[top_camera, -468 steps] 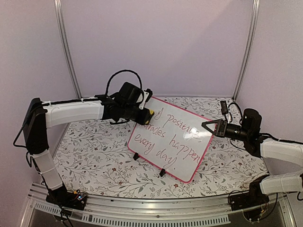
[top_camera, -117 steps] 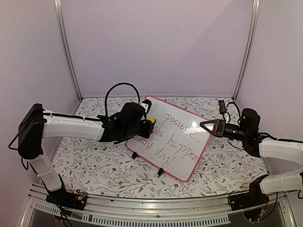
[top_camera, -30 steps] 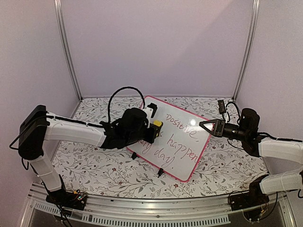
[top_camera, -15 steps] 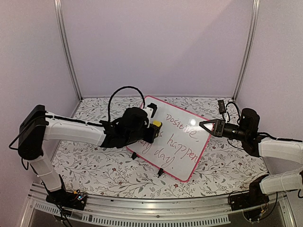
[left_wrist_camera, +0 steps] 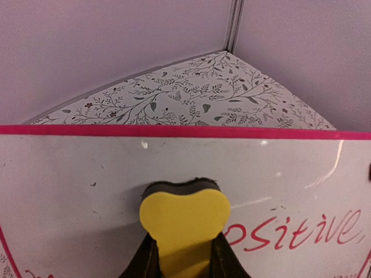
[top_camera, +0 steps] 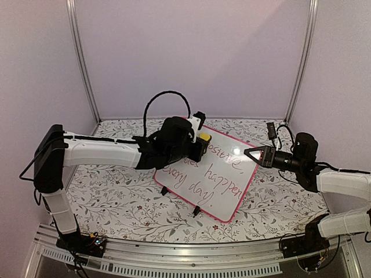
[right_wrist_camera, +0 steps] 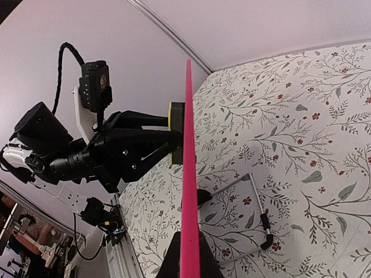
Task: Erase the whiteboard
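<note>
The left gripper (top_camera: 194,152) is squeezed tight on a yellow eraser (top_camera: 204,137). The eraser presses on the top left part of the whiteboard (top_camera: 223,197), just under its pink top edge (left_wrist_camera: 185,131). If it rubs any higher, it could slip over that edge and miss. If it pushes too hard, the board could tip back or slide on the table (top_camera: 110,191), since it stands tilted on two small black feet (top_camera: 166,190). There is lots of room down and to the right, where the red words (top_camera: 223,174) are. The right gripper (top_camera: 255,155) is pinched shut on the board's right edge; if that pinch slips, the board could fall.
</note>
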`<state>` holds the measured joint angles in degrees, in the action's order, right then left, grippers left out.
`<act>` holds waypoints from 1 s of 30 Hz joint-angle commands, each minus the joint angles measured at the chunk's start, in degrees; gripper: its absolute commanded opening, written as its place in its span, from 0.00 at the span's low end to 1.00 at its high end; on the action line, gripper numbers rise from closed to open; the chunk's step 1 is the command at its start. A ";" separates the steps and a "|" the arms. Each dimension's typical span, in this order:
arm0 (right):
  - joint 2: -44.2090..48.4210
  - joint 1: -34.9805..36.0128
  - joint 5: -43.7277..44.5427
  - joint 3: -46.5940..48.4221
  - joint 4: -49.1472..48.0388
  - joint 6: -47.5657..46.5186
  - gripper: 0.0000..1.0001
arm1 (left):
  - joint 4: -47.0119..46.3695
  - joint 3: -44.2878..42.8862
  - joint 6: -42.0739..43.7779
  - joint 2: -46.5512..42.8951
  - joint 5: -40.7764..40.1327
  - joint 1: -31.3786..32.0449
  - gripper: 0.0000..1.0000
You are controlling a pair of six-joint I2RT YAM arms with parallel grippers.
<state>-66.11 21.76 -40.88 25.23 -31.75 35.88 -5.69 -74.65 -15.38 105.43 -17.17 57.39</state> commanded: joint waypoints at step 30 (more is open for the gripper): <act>-0.78 2.47 -5.71 -0.14 1.78 -3.18 0.00 | -0.09 1.37 0.00 0.40 1.68 0.80 0.00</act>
<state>-66.13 21.76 -40.84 25.23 -31.75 35.92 -7.16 -68.99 -17.52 103.04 -16.91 57.76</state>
